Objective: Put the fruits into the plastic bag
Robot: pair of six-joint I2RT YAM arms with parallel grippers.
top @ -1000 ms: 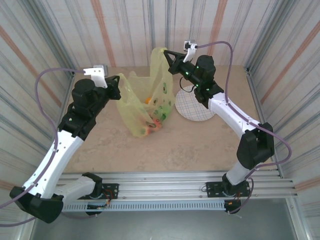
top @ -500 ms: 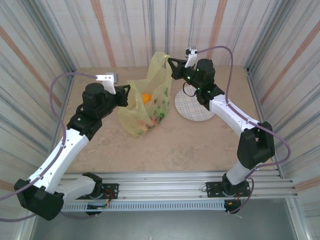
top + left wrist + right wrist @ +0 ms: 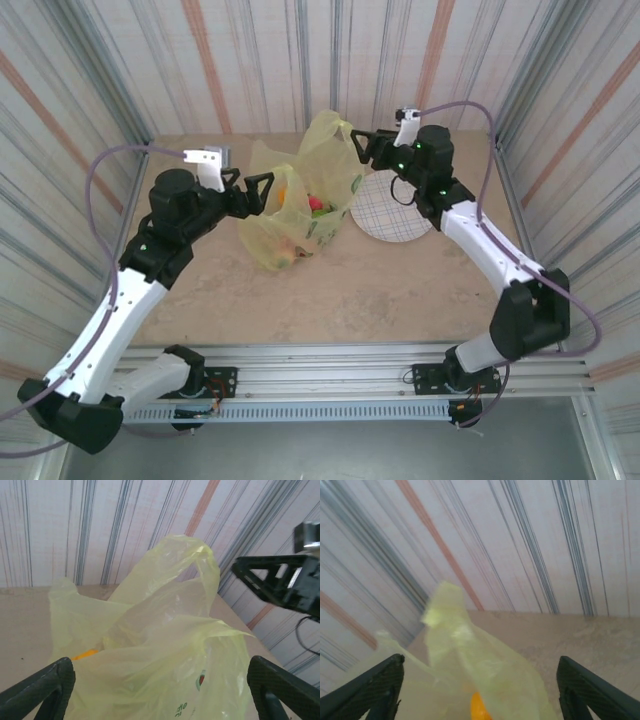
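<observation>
**Item 1 — left gripper** (image 3: 252, 184): fingers (image 3: 42, 690) are spread about as wide as they go, with nothing clamped. The bag's wall stands in the gap without being pinched. The gripper sits at 9 o'clock of the bag, just beside it.

**Item 2 — right gripper** (image 3: 362, 150): fingers (image 3: 370, 687) are likewise wide apart and hold nothing. It sits at 2 o'clock of the bag, near the tall handle.

**Item 3 — plastic bag** (image 3: 335, 180): yellow, translucent and crinkled. It stands slumped on the table (image 3: 400, 290) toward 12 o'clock, and neither arm supports it. 1 handle sticks up on the far side.

**Item 4 — fruits** (image 3: 318, 206): red, green and orange shapes show through the film and at the mouth, with more pooled in the bag's 7 o'clock corner. All that I can make out lie inside.

**Item 5 — plate** (image 3: 385, 220): white and gridded, at 3 o'clock of the bag, close against it.

**Hazards, as I judge them:**
- With 2 open grippers and thin film, nothing holds the mouth up — the bag could sag toward 7 o'clock and let the round fruits roll out onto the table.
- Either set of fingers is close enough to the film to snag a handle on pulling away, which could drag or tip the bag.
</observation>
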